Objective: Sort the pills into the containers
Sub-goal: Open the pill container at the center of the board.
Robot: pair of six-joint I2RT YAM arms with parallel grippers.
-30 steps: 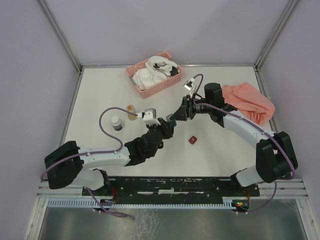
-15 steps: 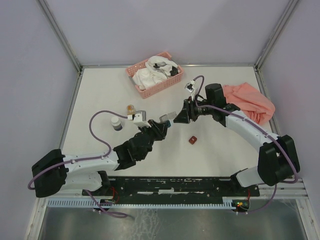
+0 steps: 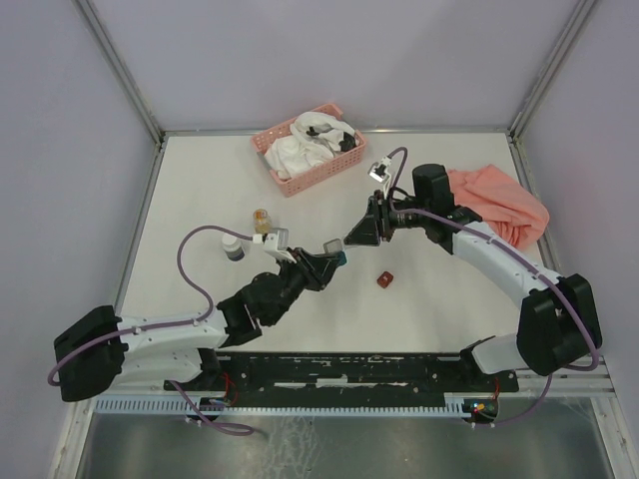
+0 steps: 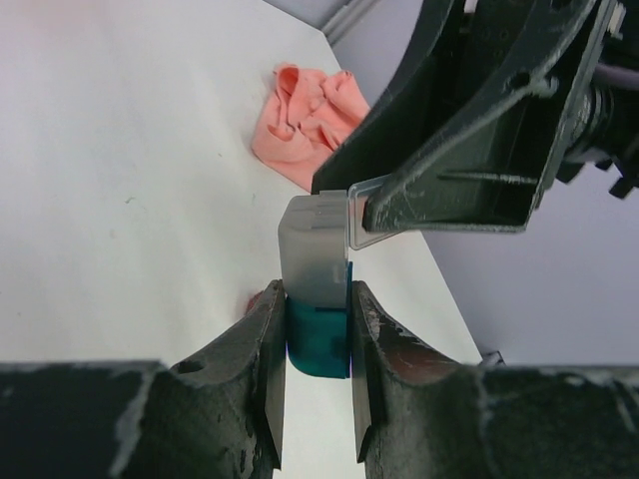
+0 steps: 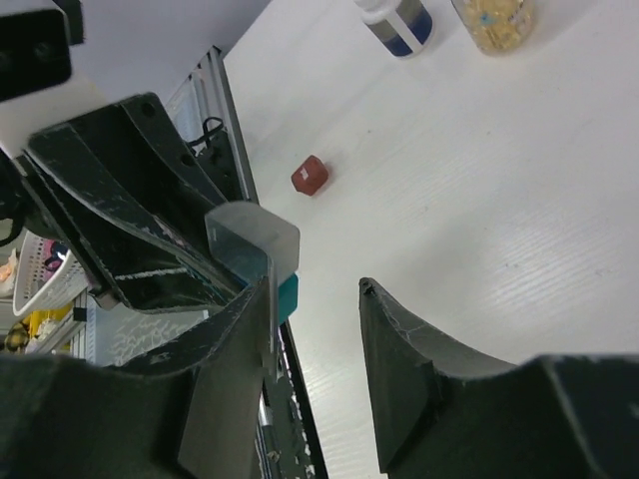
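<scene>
My left gripper (image 3: 332,256) is shut on the teal container (image 4: 318,341) and holds it above the table. Its translucent lid (image 4: 314,249) stands hinged up. My right gripper (image 3: 351,238) is open, with one finger (image 5: 240,329) pressed against the lid's clear flap (image 5: 250,238). The other finger is well apart. One dark red container (image 3: 384,279) lies on the table below them; it also shows in the right wrist view (image 5: 310,176). The jar of yellow pills (image 3: 262,219) stands upright to the left. The grey and second red containers are out of view.
A small white-capped jar with dark contents (image 3: 234,246) stands next to the pill jar. A pink slatted basket (image 3: 321,172) with white items sits at the back. A pink cloth (image 3: 499,205) lies at the right edge.
My left arm has shifted slightly with the teal container. The two grippers are still close together, and the container's lid now shows raised against the right finger.
</scene>
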